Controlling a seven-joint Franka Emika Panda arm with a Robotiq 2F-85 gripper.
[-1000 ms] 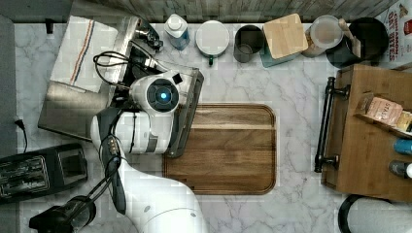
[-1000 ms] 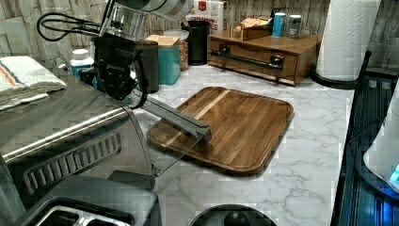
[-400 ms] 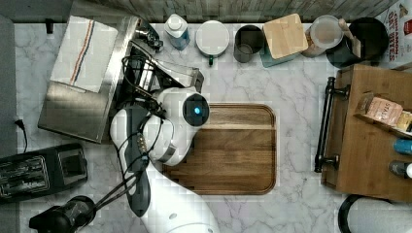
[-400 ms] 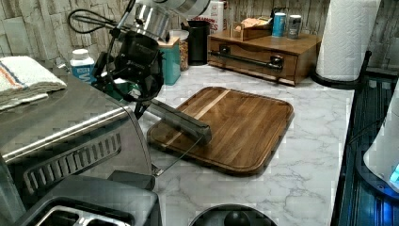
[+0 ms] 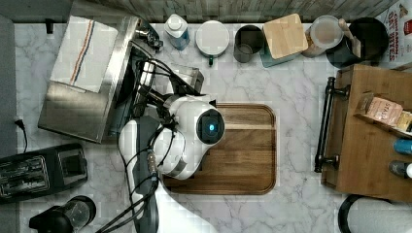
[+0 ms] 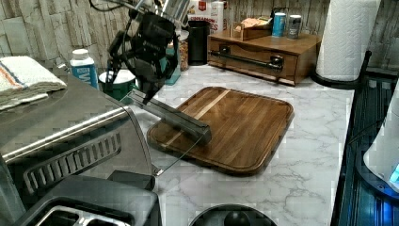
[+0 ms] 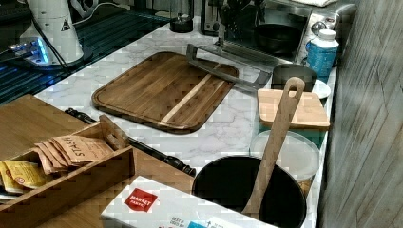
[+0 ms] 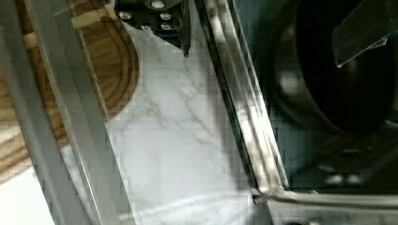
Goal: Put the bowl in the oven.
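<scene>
Wide shallow black bowl (image 7: pixel 278 35) sits inside the open steel toaster oven (image 7: pixel 285 23)

Tool (image 6: pixel 143 70), fingers spread, hangs above the dropped glass door (image 6: pixel 169 115) at the top view's 9 o'clock; lifting out could clip the door

Arm (image 5: pixel 194 141) bent low, hand (image 6: pixel 148 70) angled down, fingers parted

bowl (image 8: pixel 338 79): cut by frame edge | oven (image 5: pixel 87 97): interior hidden under arm

tabletop (image 5: pixel 301 77): white grey-veined marble | back wall (image 6: pixel 42 28): pale wood planks | side wall (image 7: pixel 366 133): grey wood planks | light: even, glare on steel
</scene>
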